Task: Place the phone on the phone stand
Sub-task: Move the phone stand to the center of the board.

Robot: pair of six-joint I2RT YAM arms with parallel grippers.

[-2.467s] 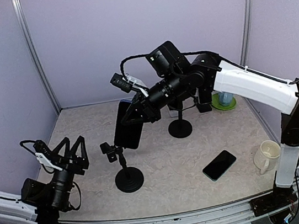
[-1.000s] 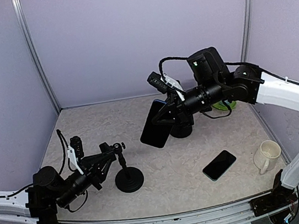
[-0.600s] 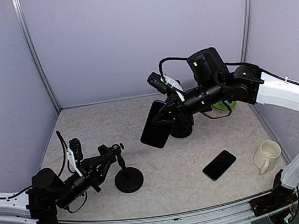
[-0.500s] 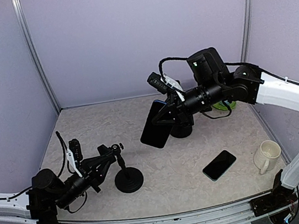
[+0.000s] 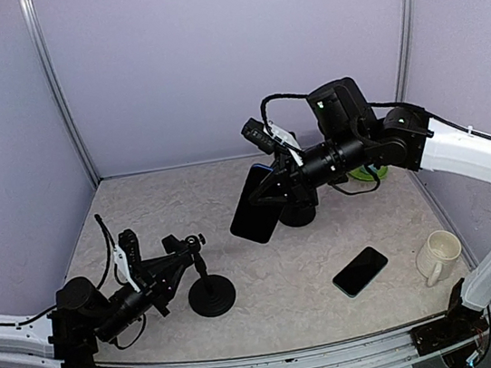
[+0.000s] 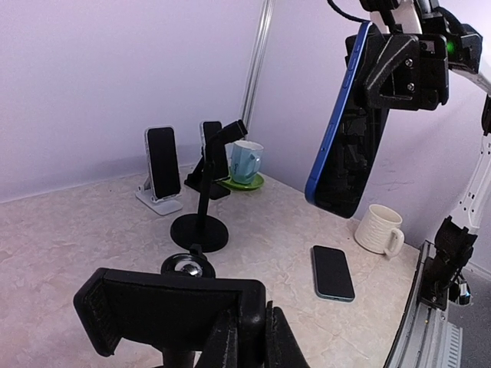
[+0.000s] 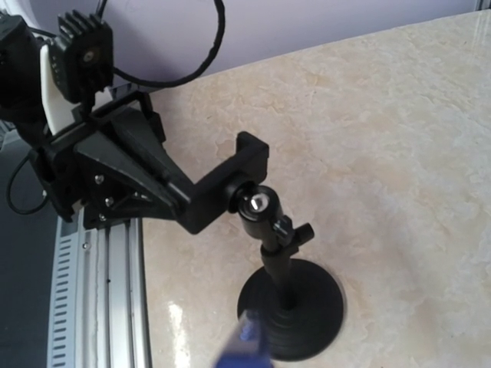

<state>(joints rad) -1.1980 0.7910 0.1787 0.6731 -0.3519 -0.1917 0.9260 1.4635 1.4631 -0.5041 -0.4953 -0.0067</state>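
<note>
A black phone stand (image 5: 212,295) with a round base stands at the front left. My left gripper (image 5: 179,257) is shut on the stand's clamp (image 6: 173,305), whose end sits between the fingers (image 6: 230,345). In the right wrist view the stand (image 7: 291,307) is below, its clamp (image 7: 230,184) held by the left gripper (image 7: 115,169). Above mid-table my right gripper (image 5: 271,189) is shut on a blue-edged phone (image 5: 253,205), tilted with its lower end hanging free. That phone (image 6: 349,130) hangs high at the right in the left wrist view. Only a blurred blue edge (image 7: 245,346) shows in the right wrist view.
A second dark phone (image 5: 360,271) lies flat at the front right, beside a cream mug (image 5: 439,256). Another black stand (image 5: 297,213) stands behind the held phone. A white stand holding a phone (image 6: 163,172) and a blue cup on a green saucer (image 6: 245,162) are at the back.
My left gripper has shut on the stand's clamp and shifted slightly. The right arm and its phone have stayed still over the last second.
</note>
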